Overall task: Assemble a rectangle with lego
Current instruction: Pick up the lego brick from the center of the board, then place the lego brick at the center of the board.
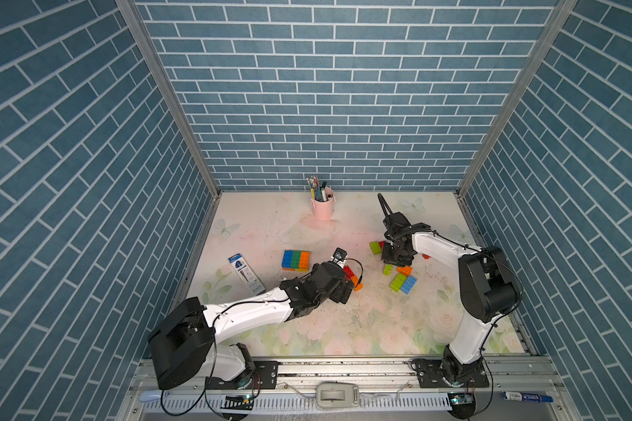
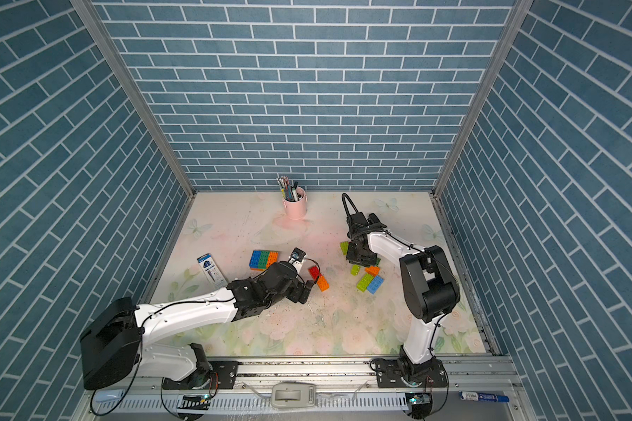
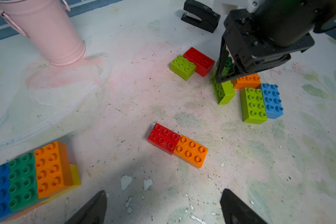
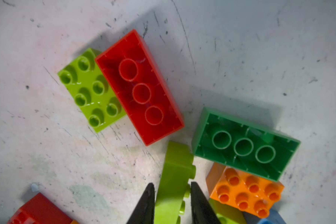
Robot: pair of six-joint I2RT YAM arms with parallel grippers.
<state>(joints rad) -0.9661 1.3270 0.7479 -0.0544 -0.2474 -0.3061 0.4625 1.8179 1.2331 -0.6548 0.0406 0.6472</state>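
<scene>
The right pincer (image 4: 172, 194) points down at the bench (image 4: 260, 48). Its two black fingers are part open around a lime brick (image 4: 175, 161) that stands on its side, studs facing sideways. Just beside the pincer lie an orange brick (image 4: 246, 192) and an upturned green brick (image 4: 244, 143), with an upturned red brick (image 4: 140, 87) a little beyond. Well apart from it sits the started block (image 1: 295, 260) of blue, green and orange.

The pincer looks close to one end of the brick, so it may swivel or slip when lifted. The fingers could also nudge the orange brick.

The right arm reaches forward, elbow raised and wrist bent down. The left pincer (image 3: 163, 210), apart and empty, hangs low near a red-and-orange pair (image 3: 177, 145).
</scene>
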